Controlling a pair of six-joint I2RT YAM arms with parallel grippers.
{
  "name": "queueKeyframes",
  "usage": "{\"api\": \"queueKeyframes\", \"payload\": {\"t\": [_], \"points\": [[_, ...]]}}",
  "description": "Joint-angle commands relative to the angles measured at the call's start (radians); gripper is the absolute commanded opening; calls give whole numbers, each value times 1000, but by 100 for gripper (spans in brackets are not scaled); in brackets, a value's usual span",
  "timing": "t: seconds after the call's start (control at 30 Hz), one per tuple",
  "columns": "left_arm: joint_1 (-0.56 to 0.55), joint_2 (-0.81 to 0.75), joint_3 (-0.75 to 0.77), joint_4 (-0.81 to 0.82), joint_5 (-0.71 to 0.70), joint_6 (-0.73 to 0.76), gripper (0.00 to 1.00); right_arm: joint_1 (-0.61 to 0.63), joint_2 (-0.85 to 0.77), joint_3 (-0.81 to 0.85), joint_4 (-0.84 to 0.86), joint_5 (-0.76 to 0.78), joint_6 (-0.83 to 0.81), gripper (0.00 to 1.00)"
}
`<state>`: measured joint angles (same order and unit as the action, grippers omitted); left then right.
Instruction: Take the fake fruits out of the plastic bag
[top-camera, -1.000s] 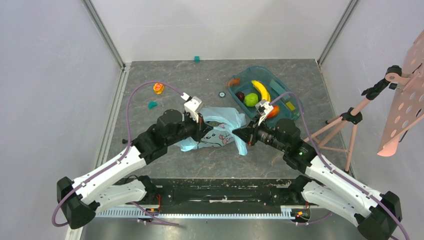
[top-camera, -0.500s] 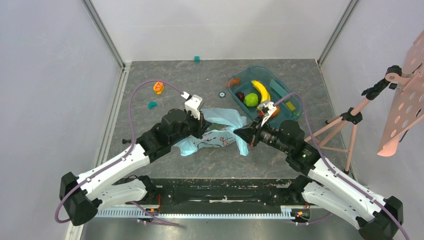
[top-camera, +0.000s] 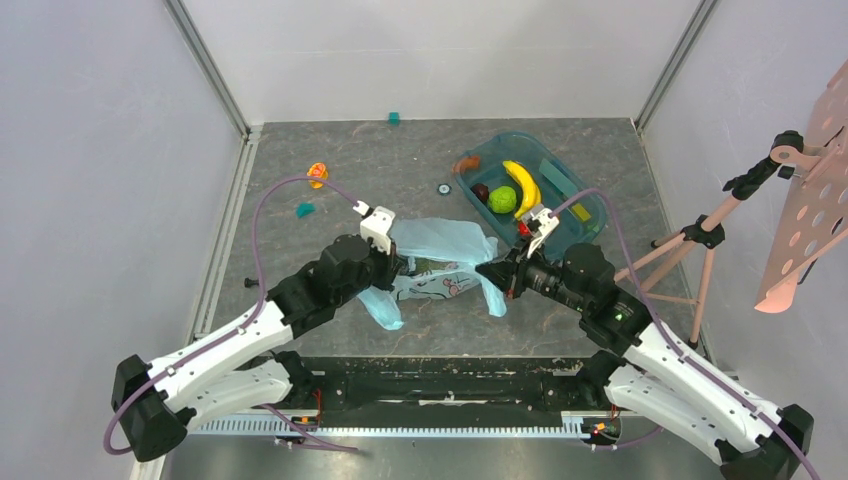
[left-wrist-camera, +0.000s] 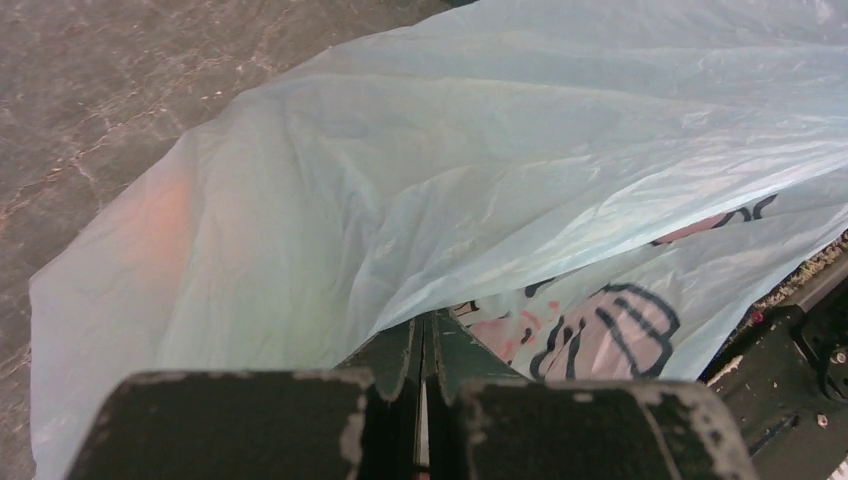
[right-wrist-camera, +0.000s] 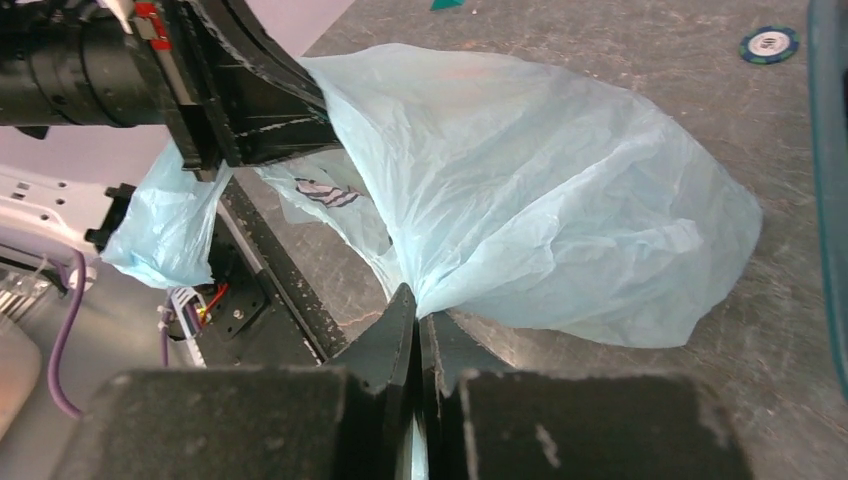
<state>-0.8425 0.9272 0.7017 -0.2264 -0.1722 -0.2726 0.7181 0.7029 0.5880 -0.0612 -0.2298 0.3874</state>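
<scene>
The light-blue plastic bag (top-camera: 440, 245) with a pinkish print lies mid-table, stretched between both grippers. My left gripper (top-camera: 398, 270) is shut on its left edge; the film fills the left wrist view (left-wrist-camera: 500, 170), pinched at the tips (left-wrist-camera: 425, 330). A pinkish-orange patch (left-wrist-camera: 165, 215) shows through the bag wall. My right gripper (top-camera: 490, 272) is shut on the bag's right corner (right-wrist-camera: 415, 305); the bag (right-wrist-camera: 540, 200) billows beyond it. A green apple (top-camera: 502, 199) and a dark purple grape bunch (top-camera: 481, 191) lie in the teal tray (top-camera: 548, 155). The melon is out of view.
A yellow banana (top-camera: 522, 180) lies in the tray. A small orange piece (top-camera: 466, 162), a round disc (top-camera: 443, 188), an orange toy (top-camera: 317, 174) and teal bits (top-camera: 304, 209) lie on the table. A tripod (top-camera: 700, 240) and a pink perforated board (top-camera: 810, 200) stand at right.
Both grippers have pulled apart with the bag held, the left drawing back toward me and the right shifting right. The bag is stretched wider and a flap hangs below the left gripper.
</scene>
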Motion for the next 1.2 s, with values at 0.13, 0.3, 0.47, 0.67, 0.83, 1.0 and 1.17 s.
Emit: {"api": "queueKeyframes", "payload": {"t": [0.13, 0.3, 0.47, 0.67, 0.83, 1.0, 1.17], "points": [[0, -36, -28, -11, -64, -34, 2, 2, -18, 146, -145, 102, -117, 48], [0, -33, -29, -4, -58, -33, 2, 6, 56, 276, -166, 43, -162, 59], [0, -30, -28, 1, -64, -44, 2, 70, 195, 411, -163, 30, -174, 39], [0, -24, -21, -1, -107, -92, 2, 205, 373, 457, -85, 95, -135, 5], [0, -34, -28, -1, -124, -107, 2, 254, 457, 380, 53, 198, -41, 0], [1, -34, -29, 7, -120, -111, 2, 296, 586, 435, 86, 224, -30, 0], [0, -33, -26, 9, -116, -106, 2, 328, 700, 493, 75, 281, -27, 0]]}}
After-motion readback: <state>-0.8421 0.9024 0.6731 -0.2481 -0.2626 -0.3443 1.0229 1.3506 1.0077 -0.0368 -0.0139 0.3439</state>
